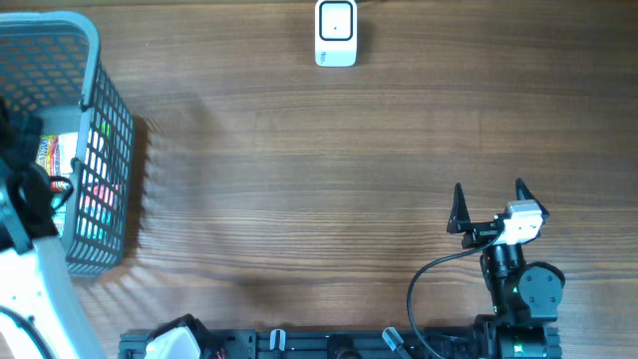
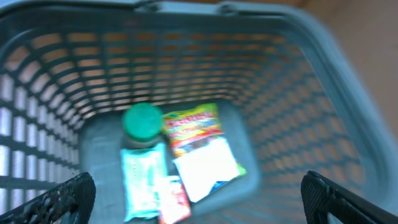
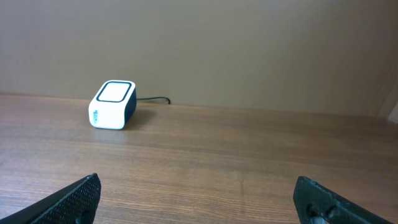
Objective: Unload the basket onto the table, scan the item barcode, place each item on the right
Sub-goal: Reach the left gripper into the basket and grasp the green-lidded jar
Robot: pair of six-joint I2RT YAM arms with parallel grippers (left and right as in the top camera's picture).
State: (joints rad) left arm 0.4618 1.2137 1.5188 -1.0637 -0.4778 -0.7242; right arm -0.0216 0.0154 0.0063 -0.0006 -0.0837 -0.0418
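Nothing is scanned yet. The items (image 2: 193, 127) lie in the basket (image 1: 95, 60) at the left edge. The left gripper (image 2: 199, 202) hangs over them, jaws wide, holding nothing. The right gripper (image 1: 490, 204), lower right, is wide and empty too. One item must go to the scanner (image 1: 336, 33), top middle.

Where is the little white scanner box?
The scanner sits at the far side of the table, near the middle in the overhead view. It is ahead and left of the right gripper, far from the basket.
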